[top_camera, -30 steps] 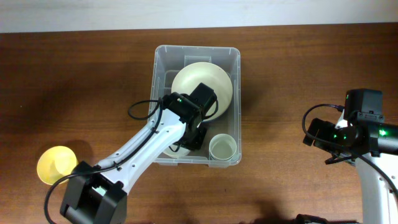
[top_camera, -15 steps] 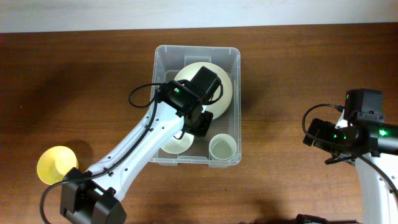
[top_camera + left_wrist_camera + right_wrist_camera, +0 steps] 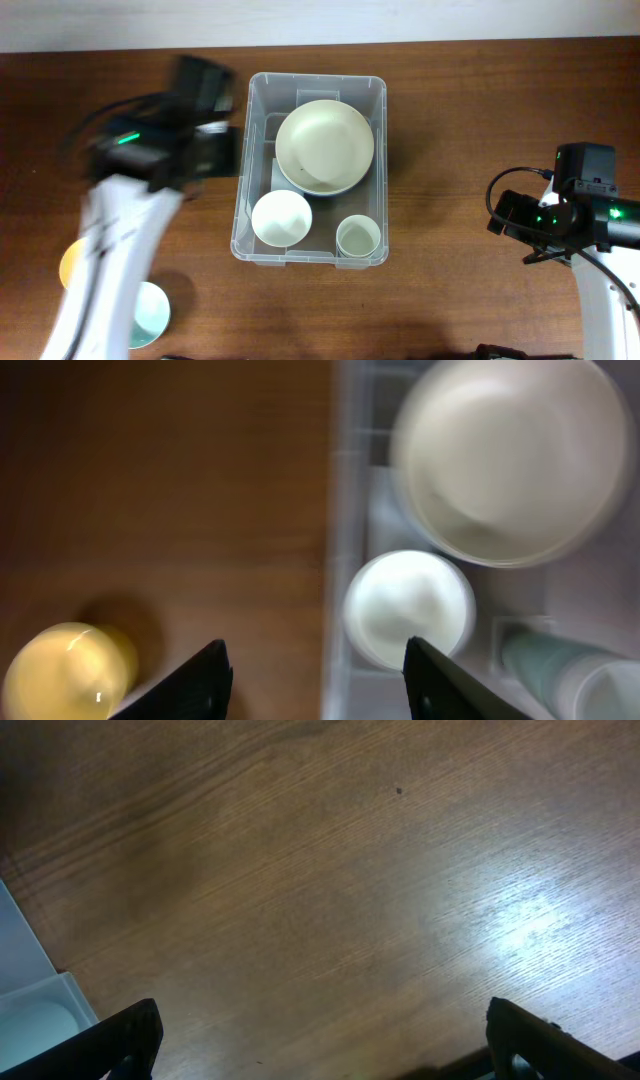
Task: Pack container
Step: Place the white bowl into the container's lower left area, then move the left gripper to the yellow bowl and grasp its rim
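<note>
The container (image 3: 242,150) is a clear bin in the middle of the table. It holds a large cream bowl (image 3: 325,147), a small white bowl (image 3: 281,218) and a pale green cup (image 3: 358,238). My left gripper (image 3: 218,152) is blurred with motion just outside the bin's left wall. In the left wrist view that gripper (image 3: 320,685) is open and empty, high above the table, just left of the container. The small white bowl (image 3: 410,605) lies inside it. My right gripper (image 3: 330,1040) stands open over bare wood, far right of the bin.
A yellow bowl (image 3: 70,265) sits at the left front, partly hidden behind my left arm, and shows as a yellow bowl (image 3: 65,670) in the left wrist view. A pale teal bowl (image 3: 150,312) lies near the front edge. The right arm (image 3: 565,215) rests at the right.
My left gripper has opened, lifted out of the container and swung left past its wall. The small white bowl stays inside. The teal bowl is now uncovered. The right arm has not moved.
</note>
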Tool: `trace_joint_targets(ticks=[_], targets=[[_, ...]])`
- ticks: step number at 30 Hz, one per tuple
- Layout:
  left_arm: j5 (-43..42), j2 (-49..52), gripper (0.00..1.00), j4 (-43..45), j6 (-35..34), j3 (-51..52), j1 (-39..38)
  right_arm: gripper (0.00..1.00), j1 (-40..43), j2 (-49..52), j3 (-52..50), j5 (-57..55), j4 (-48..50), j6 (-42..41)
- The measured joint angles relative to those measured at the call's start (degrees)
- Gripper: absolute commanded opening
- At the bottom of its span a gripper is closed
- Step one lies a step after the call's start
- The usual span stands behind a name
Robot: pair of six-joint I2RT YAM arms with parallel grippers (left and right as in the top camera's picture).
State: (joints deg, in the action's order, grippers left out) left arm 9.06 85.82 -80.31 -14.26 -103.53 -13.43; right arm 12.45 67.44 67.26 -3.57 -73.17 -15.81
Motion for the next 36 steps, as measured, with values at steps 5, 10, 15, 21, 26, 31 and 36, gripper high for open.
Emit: trace_joint_targets(ticks=[5,10,15,21,26,31,36], targets=[[0.98,-8.35,0.74,-1.86,-2.12,1.16,24.83,0.99,0.0,0.0,0.0,0.04,0.0,0.0],[-1.81,-8.33,0.75,4.09,-2.54,13.57,38.27,0.99,0.0,0.0,0.0,0.15,0.04,-0.02],[-3.15,-2.47,0.75,12.61,-2.58,26.8,41.0,0.99,0.0,0.0,0.0,0.2,0.02,-0.02],[-3.76,8.2,0.75,15.98,-2.71,30.86,41.07,0.99,0.0,0.0,0.0,0.2,-0.02,0.0],[-3.93,16.15,0.74,17.05,-2.71,30.99,41.07,0.99,0.0,0.0,0.0,0.2,-0.02,0.02],[-3.91,20.39,0.72,18.93,-2.71,31.12,41.07,0.99,0.0,0.0,0.0,0.2,-0.02,0.0],[-3.85,21.73,0.67,20.33,-2.73,31.12,41.07,0.99,0.0,0.0,0.0,0.2,0.0,0.0]])
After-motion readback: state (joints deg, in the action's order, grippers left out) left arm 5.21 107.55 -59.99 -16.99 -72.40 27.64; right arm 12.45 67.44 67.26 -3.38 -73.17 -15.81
